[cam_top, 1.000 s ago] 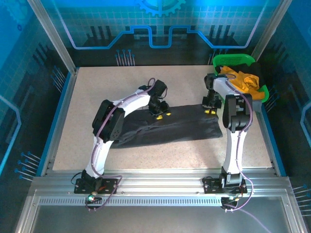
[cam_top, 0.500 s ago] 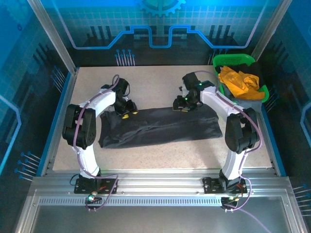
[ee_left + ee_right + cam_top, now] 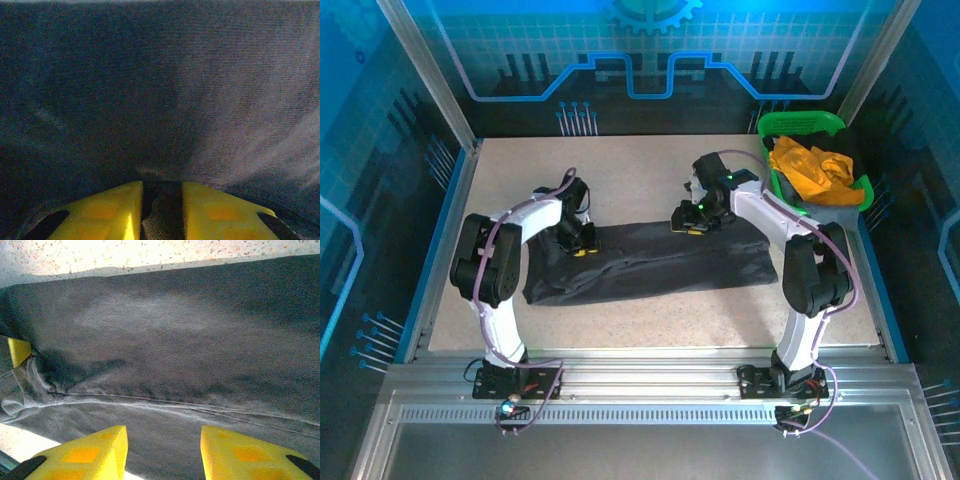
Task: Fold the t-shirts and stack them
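Fingers [image 3: 115, 210] of the left gripper [image 3: 162, 192] stand nearly together, and a small raised fold of the black t-shirt [image 3: 165, 90] lies in the narrow gap between the 2 yellow pads. Dark ribbed cloth spreads away from this fold, with creases fanning out to the right.

Fingers [image 3: 95, 450] of the right gripper [image 3: 163, 435] are spread wide. They are set over the same black t-shirt [image 3: 170, 335], and flat cloth with a long seam shows across the gap between them. Whether the tips touch the cloth cannot be told.

From the top camera, the black t-shirt [image 3: 660, 262] lies as a long folded band across the middle of the speckled table [image 3: 620, 170], its left end nearer the arm bases than its right end. The left gripper [image 3: 582, 245] sits at the band's far edge toward the left end. The right gripper [image 3: 688, 222] sits at the far edge, right of centre. The 2 grippers are well apart.

An orange-yellow t-shirt [image 3: 810, 170] is bunched inside the green basket [image 3: 800, 122], which stands at the table's far right corner, apart from the black band.
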